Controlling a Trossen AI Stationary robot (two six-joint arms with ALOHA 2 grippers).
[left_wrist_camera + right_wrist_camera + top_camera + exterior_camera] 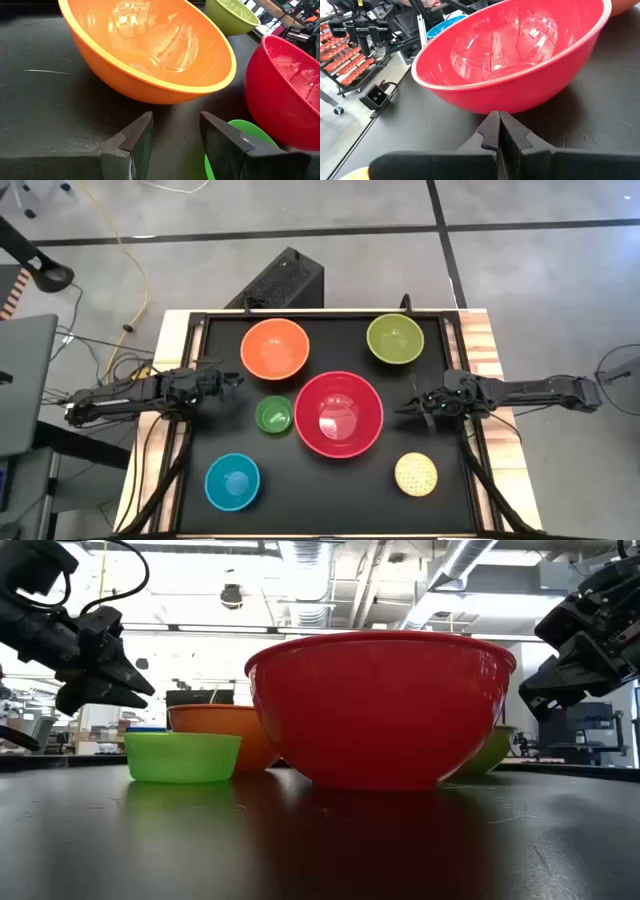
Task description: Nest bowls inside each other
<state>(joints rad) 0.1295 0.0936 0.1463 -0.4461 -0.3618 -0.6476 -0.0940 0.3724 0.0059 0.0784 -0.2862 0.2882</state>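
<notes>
Six bowls stand apart on their bases on the black table [200, 350]: red [338, 413] in the middle, orange [274, 348] and olive green [395, 339] at the far side, small bright green [273, 416] left of the red one, teal blue [232, 481] near left, dotted yellow [415, 475] near right. My left gripper [236, 380] hovers open above the table, left of the orange bowl [150, 47] and the bright green bowl [250, 135]. My right gripper [403, 407] hovers shut just right of the red bowl [515, 55], touching nothing.
Raised black rails frame the table's left and right sides [470, 430]. A dark box [283, 283] sits on the floor beyond the far edge. Bare table lies between the bowls along the near edge [320, 500].
</notes>
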